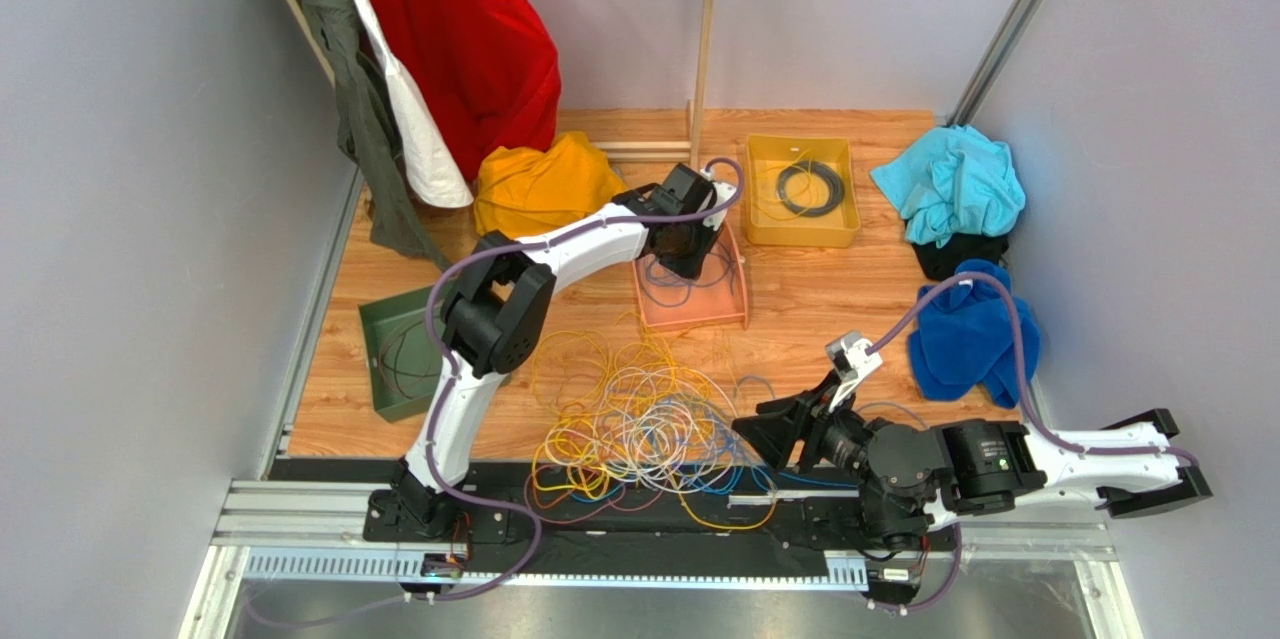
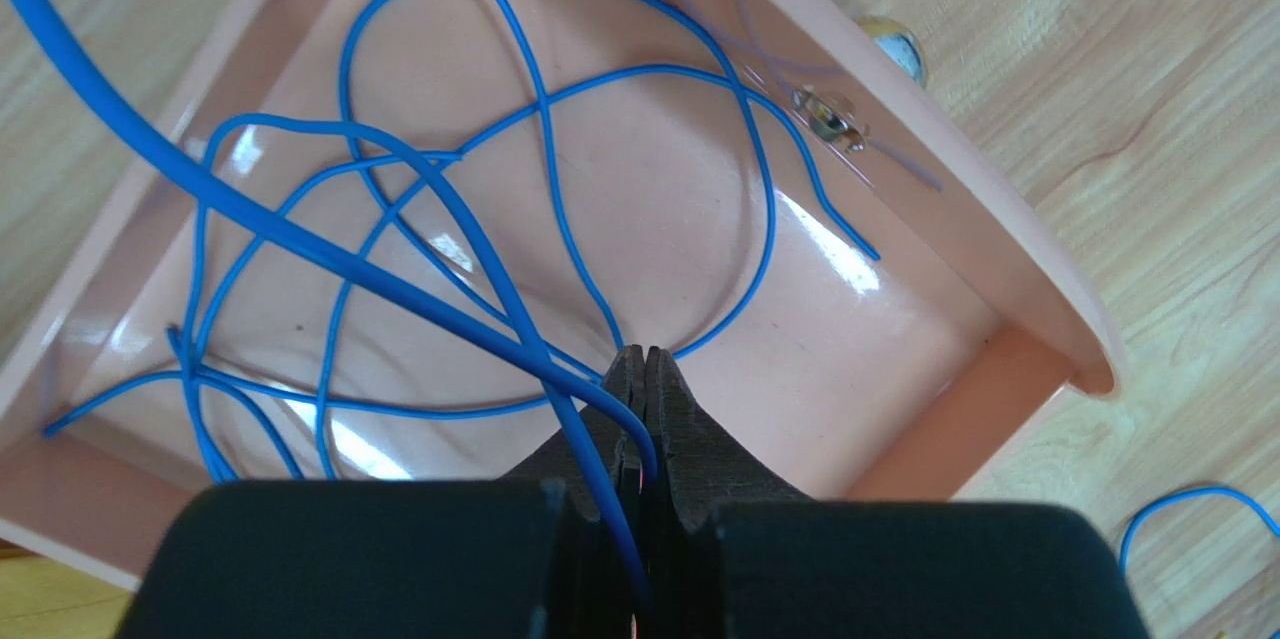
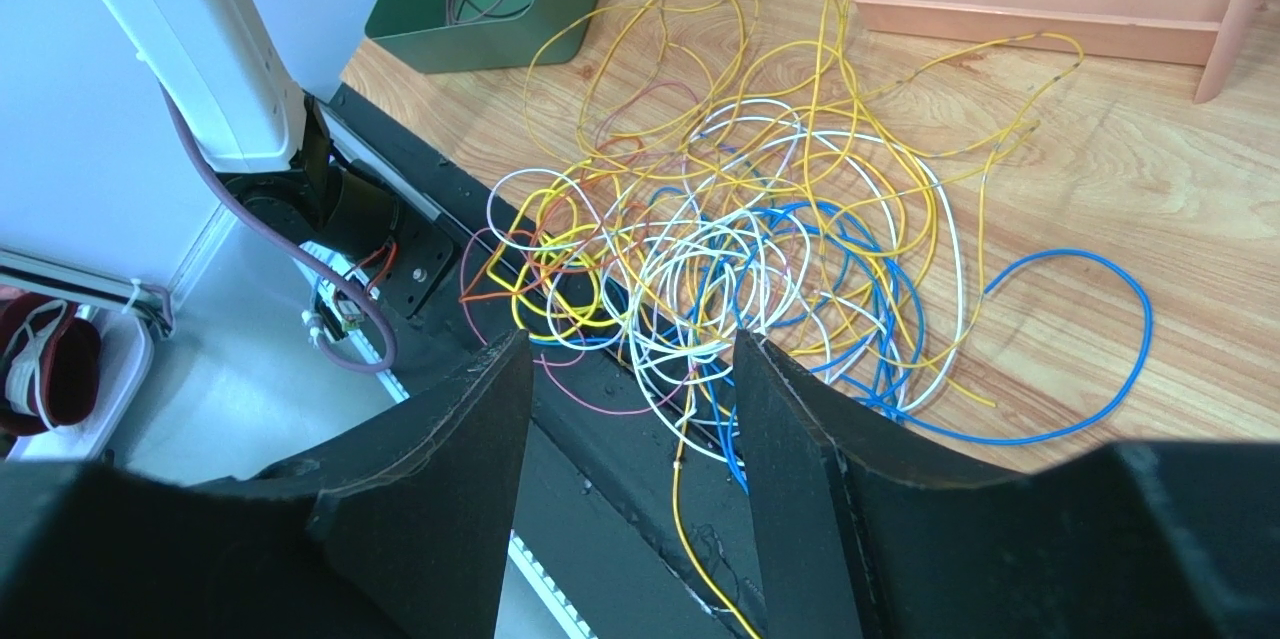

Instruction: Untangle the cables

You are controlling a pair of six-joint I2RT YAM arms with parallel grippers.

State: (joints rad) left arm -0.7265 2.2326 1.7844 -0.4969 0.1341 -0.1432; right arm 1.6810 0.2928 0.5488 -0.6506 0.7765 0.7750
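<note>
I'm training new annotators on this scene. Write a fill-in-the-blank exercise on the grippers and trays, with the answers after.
1. The cable pinched in the shut left gripper, above the pink tray, is ___ in colour.
2. The right gripper, by the tangled pile, stands ___ and holds nothing.
3. The coil in the yellow tray is ___.
Missing words: blue; open; black.

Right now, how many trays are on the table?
3: a green tray at the left edge, a pink tray in the middle, a yellow tray at the back. None seems hidden.
</note>
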